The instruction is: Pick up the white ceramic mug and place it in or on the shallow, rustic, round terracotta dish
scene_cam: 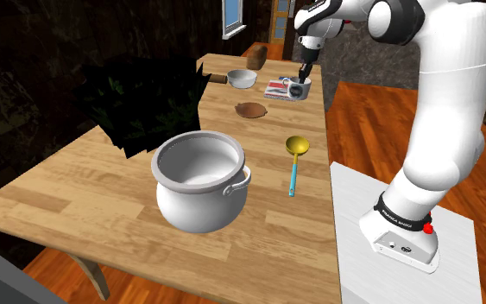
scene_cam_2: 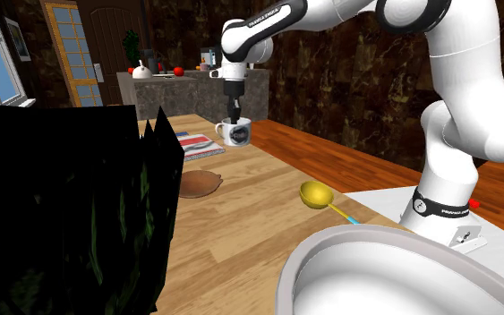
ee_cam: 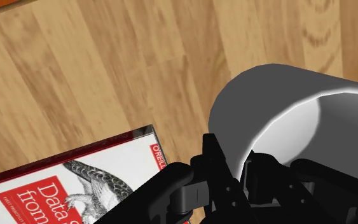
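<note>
One white mug [ee_cam: 269, 105], wall apparently clasped by tool [ee_cam: 238, 175]

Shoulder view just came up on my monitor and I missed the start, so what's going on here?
The white arm's gripper has its jaws closed over the rim of the white mug, beside a book at the far end of the wooden table. The brown dish lies nearer the stand, with nothing in it yet.
</note>
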You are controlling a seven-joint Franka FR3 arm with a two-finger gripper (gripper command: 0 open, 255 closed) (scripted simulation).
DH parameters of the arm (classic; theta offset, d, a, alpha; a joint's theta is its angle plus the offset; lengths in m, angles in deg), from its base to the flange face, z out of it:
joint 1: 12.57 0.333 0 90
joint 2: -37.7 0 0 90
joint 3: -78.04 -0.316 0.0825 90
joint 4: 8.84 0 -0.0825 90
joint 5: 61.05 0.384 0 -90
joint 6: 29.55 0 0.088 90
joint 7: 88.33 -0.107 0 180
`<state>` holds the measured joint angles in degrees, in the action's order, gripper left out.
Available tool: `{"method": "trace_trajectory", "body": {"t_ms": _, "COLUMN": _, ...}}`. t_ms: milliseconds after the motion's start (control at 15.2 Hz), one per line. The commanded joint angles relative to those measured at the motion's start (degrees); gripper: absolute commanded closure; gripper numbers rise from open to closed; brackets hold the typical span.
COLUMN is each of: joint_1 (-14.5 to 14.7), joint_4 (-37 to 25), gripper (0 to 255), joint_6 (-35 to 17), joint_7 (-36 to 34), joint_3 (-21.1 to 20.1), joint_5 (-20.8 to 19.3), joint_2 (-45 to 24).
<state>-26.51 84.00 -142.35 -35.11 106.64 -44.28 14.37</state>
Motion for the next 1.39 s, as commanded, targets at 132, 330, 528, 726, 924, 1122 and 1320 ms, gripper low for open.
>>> {"method": "trace_trajectory", "body": {"t_ms": 132, "joint_1": 0.12, "joint_4": -1.68, "gripper": 255, "joint_6": 2.52, "joint_7": -0.63, "joint_3": 0.28, "joint_5": -0.67, "joint_2": 0.99}}
{"method": "trace_trajectory", "body": {"t_ms": 330, "joint_1": 0.9, "joint_4": -2.65, "gripper": 255, "joint_6": 3.38, "joint_7": -1.99, "joint_3": 0.01, "joint_5": -0.89, "joint_2": 1.06}}
{"method": "trace_trajectory", "body": {"t_ms": 528, "joint_1": 3.15, "joint_4": -4.14, "gripper": 255, "joint_6": 3.71, "joint_7": -5.55, "joint_3": -1.04, "joint_5": -0.98, "joint_2": 0.32}}
{"method": "trace_trajectory", "body": {"t_ms": 726, "joint_1": 5.2, "joint_4": -6.35, "gripper": 255, "joint_6": 4.33, "joint_7": -9.01, "joint_3": -2.11, "joint_5": -0.93, "joint_2": -0.92}}
{"method": "trace_trajectory", "body": {"t_ms": 924, "joint_1": 7.03, "joint_4": -9.35, "gripper": 255, "joint_6": 5.24, "joint_7": -12.4, "joint_3": -3.17, "joint_5": -0.75, "joint_2": -2.67}}
{"method": "trace_trajectory", "body": {"t_ms": 1122, "joint_1": 8.64, "joint_4": -13.23, "gripper": 255, "joint_6": 6.51, "joint_7": -15.72, "joint_3": -4.23, "joint_5": -0.47, "joint_2": -4.97}}
{"method": "trace_trajectory", "body": {"t_ms": 1320, "joint_1": 9.99, "joint_4": -18.14, "gripper": 255, "joint_6": 8.2, "joint_7": -19.0, "joint_3": -5.27, "joint_5": -0.09, "joint_2": -7.88}}
